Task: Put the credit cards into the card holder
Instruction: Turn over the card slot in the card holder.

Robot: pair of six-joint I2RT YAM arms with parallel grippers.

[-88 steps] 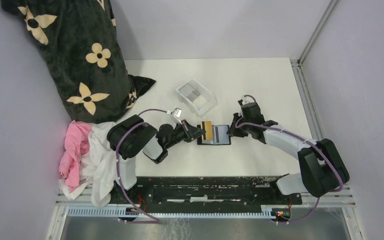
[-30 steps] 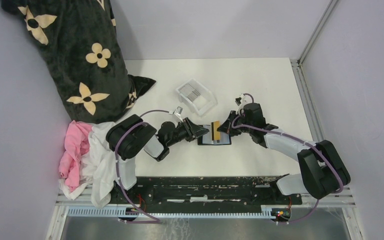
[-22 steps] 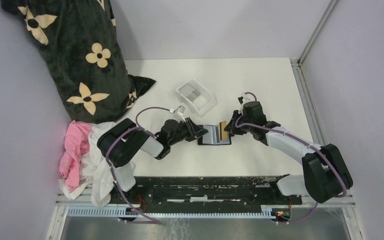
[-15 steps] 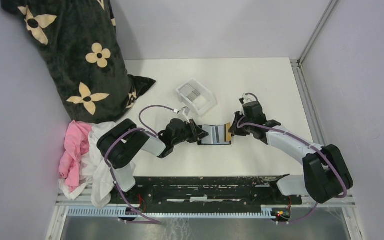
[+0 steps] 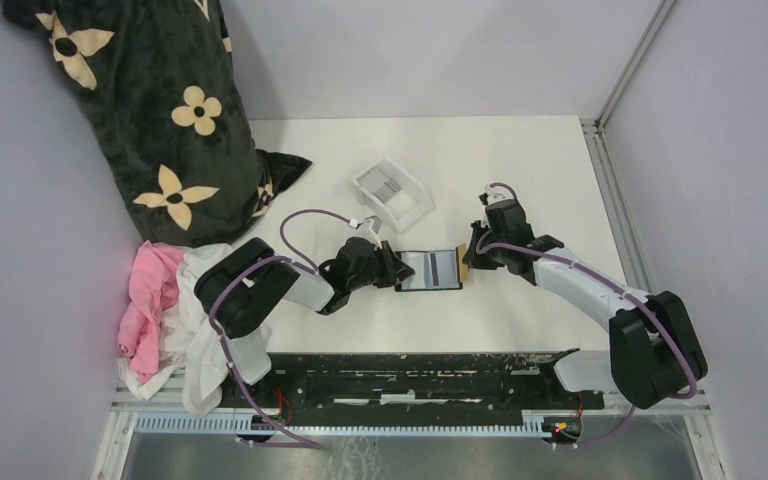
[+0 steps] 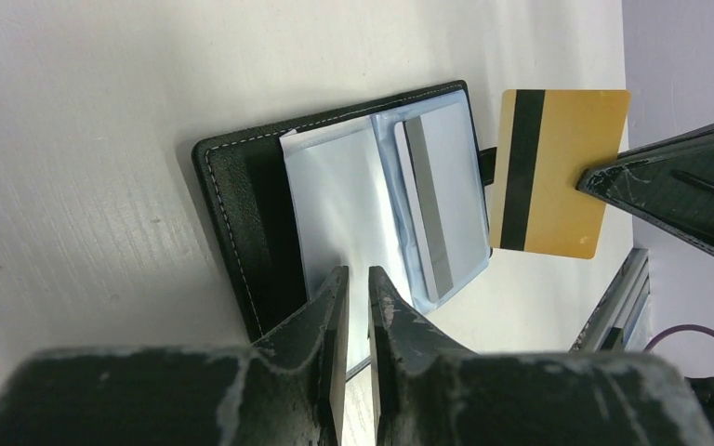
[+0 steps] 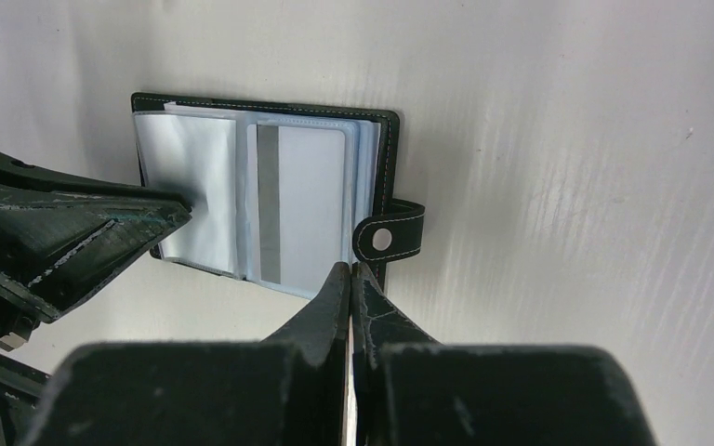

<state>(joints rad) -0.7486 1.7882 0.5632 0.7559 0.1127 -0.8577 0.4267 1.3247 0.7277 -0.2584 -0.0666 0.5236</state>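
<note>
The black card holder [image 5: 430,270] lies open on the white table, snap tab [image 7: 386,237] to its right. A grey card [image 6: 437,204] sits in its right sleeve and also shows in the right wrist view [image 7: 302,204]. My left gripper [image 5: 395,272] is at the holder's left half, its fingers nearly closed on a clear sleeve leaf [image 6: 335,204]. My right gripper [image 5: 470,260] is shut on the tan-orange card [image 6: 558,172] and holds it upright, just above the holder's right edge. That card is edge-on between my right fingers [image 7: 335,297].
A clear plastic tray [image 5: 392,192] with grey cards stands behind the holder. A black floral cloth [image 5: 150,100] fills the back left. Pink and white clothes [image 5: 165,310] lie at the near left. A black rail [image 5: 410,365] runs along the near edge.
My left gripper held the tan-orange card over the holder's left half. My right gripper took it and carried it rightwards to the holder's right edge. My left gripper moved slightly down.
</note>
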